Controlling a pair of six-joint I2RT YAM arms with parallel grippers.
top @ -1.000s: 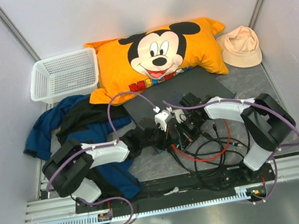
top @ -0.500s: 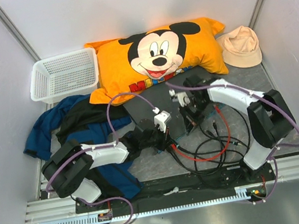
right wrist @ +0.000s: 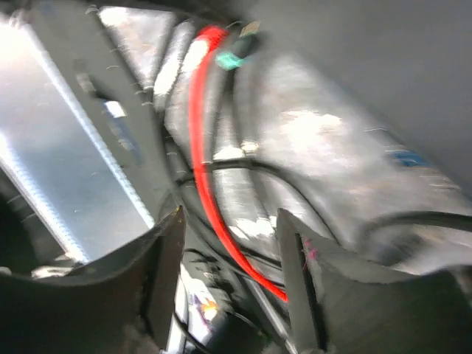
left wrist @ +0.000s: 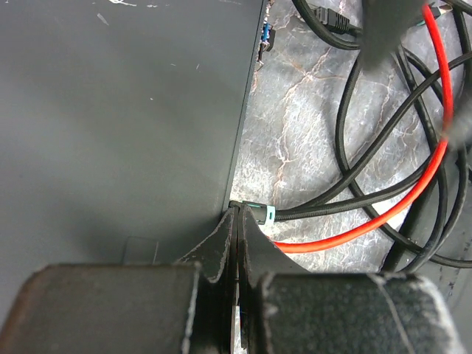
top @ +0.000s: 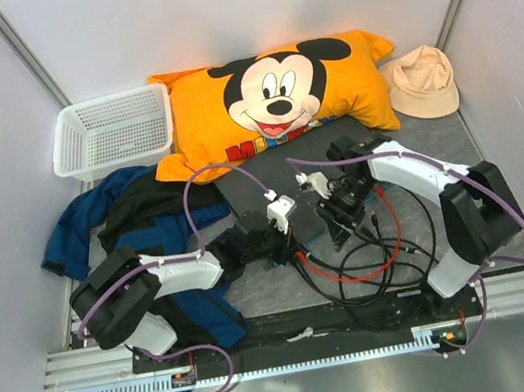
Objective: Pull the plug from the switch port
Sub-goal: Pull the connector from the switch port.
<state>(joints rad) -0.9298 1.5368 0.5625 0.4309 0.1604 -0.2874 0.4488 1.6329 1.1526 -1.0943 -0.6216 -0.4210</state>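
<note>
The switch (left wrist: 118,110) is a flat dark grey box; from the top it lies in front of the pillow (top: 251,193). A plug with a teal boot (left wrist: 259,213) sits in the switch's side edge, and its black cable runs off to the right. My left gripper (left wrist: 237,215) is shut, with its tips pressed against the switch edge right beside the plug and nothing seen between them. My right gripper (right wrist: 228,221) is open above the cables, with a red cable (right wrist: 199,147) running through its gap untouched. The teal plug (right wrist: 236,55) shows blurred far ahead of it.
An orange Mickey Mouse pillow (top: 275,97) lies on the switch's far edge. A white basket (top: 114,131) stands back left and a beige hat (top: 422,81) back right. Blue and black clothes (top: 135,223) lie under the left arm. Black and red cables (top: 365,259) tangle at the front.
My right gripper has opened; it swung back over the switch, then came forward again above the cables. The left gripper has stayed shut at the switch edge.
</note>
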